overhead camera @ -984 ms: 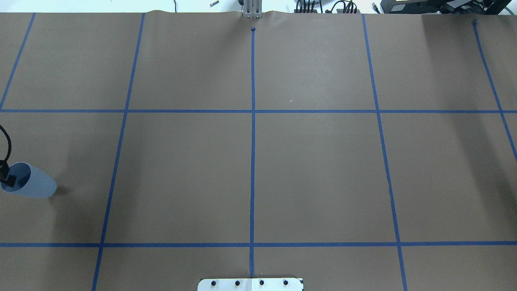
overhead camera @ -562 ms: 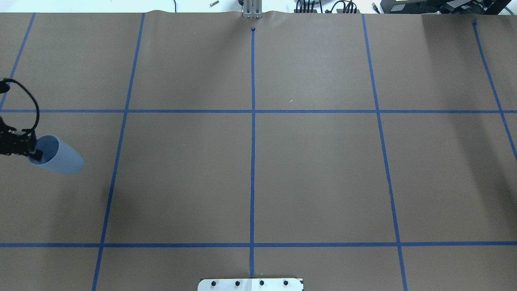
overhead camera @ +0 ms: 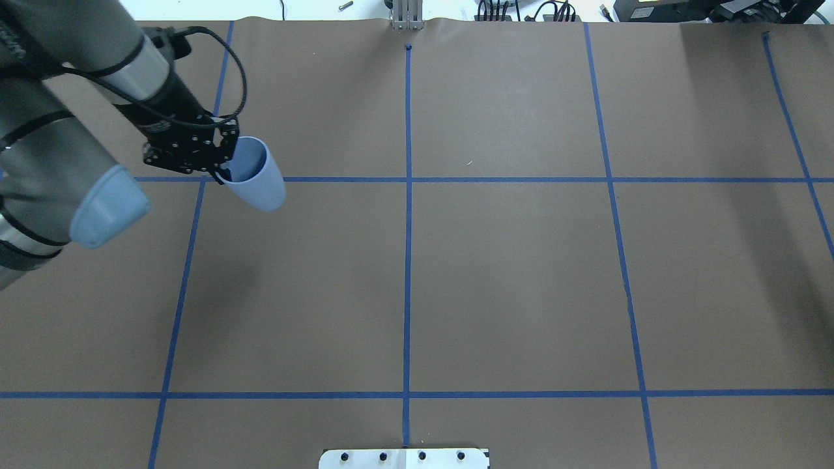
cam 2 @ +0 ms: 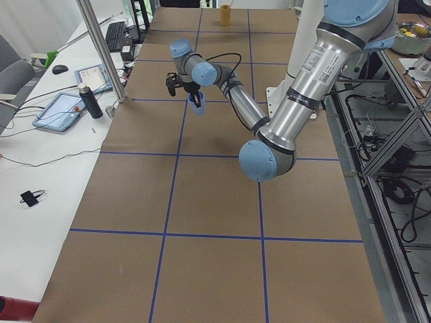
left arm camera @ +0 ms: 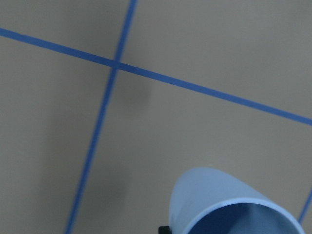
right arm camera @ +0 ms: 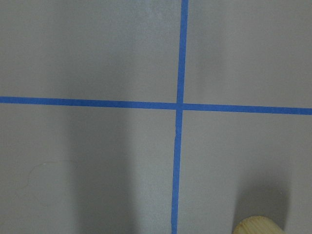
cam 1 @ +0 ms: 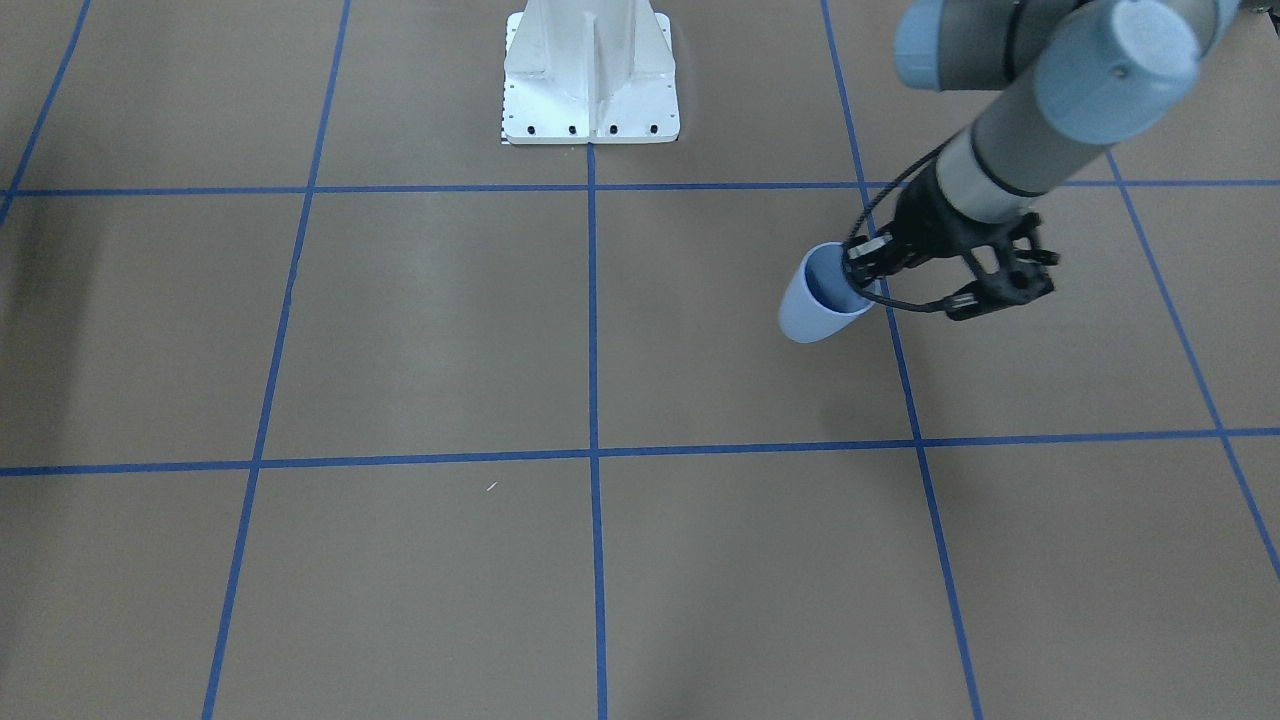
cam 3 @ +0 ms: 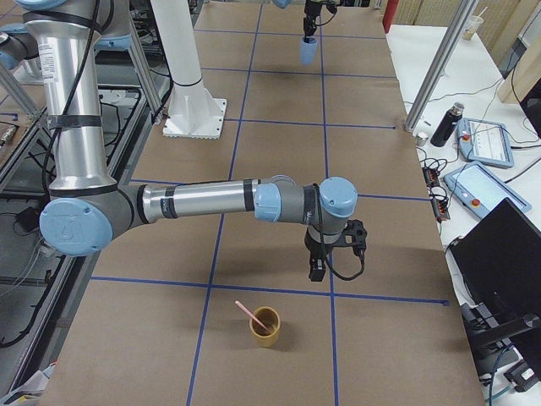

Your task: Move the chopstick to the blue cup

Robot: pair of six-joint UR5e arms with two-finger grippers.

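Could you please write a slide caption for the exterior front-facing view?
Left hand holds the blue cup by its rim above the tape-gridded brown table.

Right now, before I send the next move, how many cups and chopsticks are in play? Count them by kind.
Cups: 2, the blue cup held at its rim by the left gripper, and the tan cup on the table
Chopsticks: 1, the chopstick leaning in the tan cup
Total: 3
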